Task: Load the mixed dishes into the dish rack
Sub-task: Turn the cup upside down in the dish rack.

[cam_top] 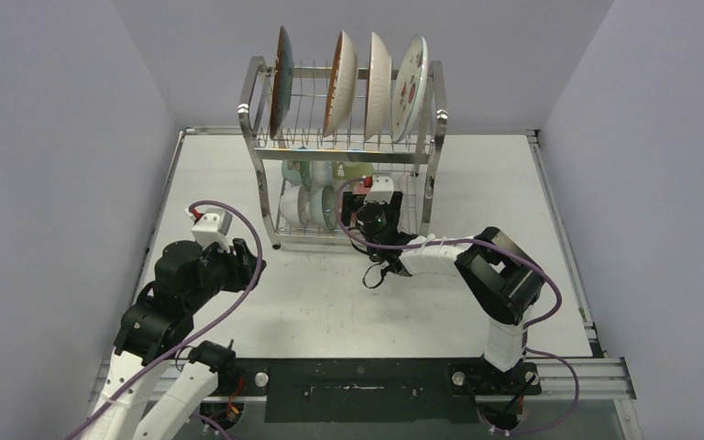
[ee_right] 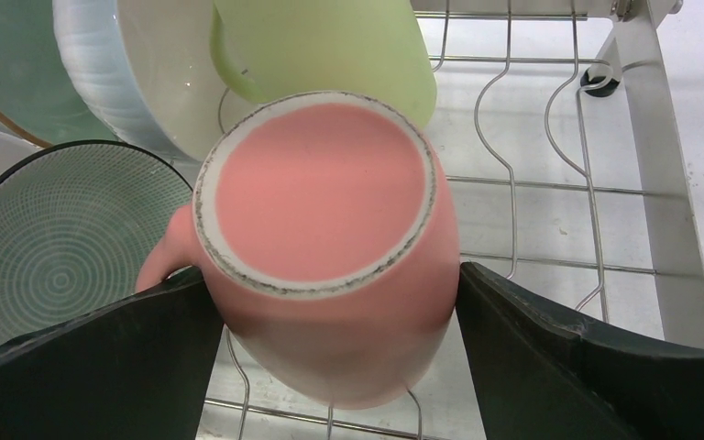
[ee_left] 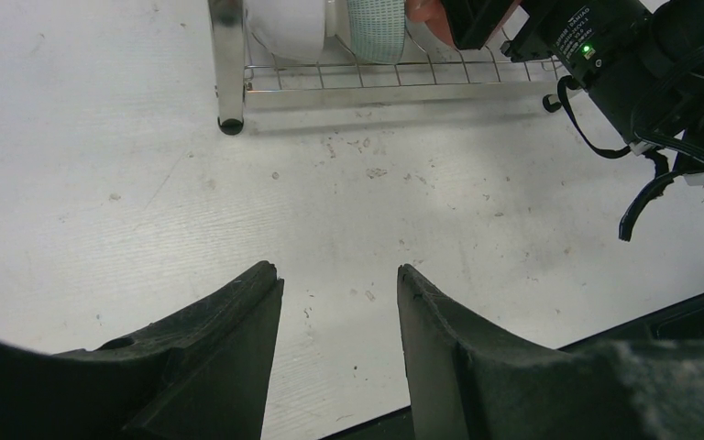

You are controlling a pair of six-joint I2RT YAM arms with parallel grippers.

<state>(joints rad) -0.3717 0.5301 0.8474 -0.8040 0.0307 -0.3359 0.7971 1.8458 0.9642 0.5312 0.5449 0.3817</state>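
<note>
Seating the pink mug (ee_right: 321, 192) in the dish rack (ee_right: 665, 211); right gripper (ee_right: 335, 275) flanks it, hold unclear; left gripper (ee_left: 339, 298) parted, empty; next, withdraw without nudging.

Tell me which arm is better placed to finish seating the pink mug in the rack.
Right. The right gripper flanks the pink mug over the lower wires of the dish rack; the left gripper hangs open, empty, above the table short of the rack.
</note>
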